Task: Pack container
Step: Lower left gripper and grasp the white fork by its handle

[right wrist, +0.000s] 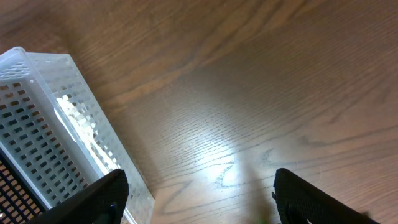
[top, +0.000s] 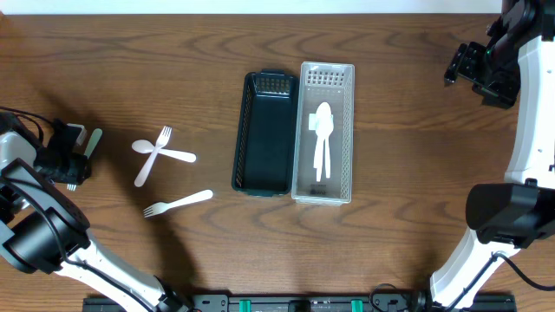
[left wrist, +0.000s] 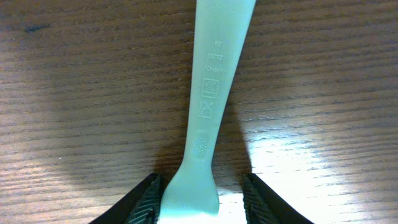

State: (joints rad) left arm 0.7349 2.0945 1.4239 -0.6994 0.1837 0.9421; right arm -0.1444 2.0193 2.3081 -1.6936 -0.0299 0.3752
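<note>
Left gripper, left edge: jaws parted astride pale green utensil head, not touching. Right gripper, far right corner: wide open, empty. Mid-bench: white basket holding spoons, dark basket alongside, white cutlery loose leftward.

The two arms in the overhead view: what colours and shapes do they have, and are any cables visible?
The left arm and right arm are white, rounded tubes joined by bulky black joints. The left gripper and the right gripper are black. A thin black cable loops beside the left arm.
</note>
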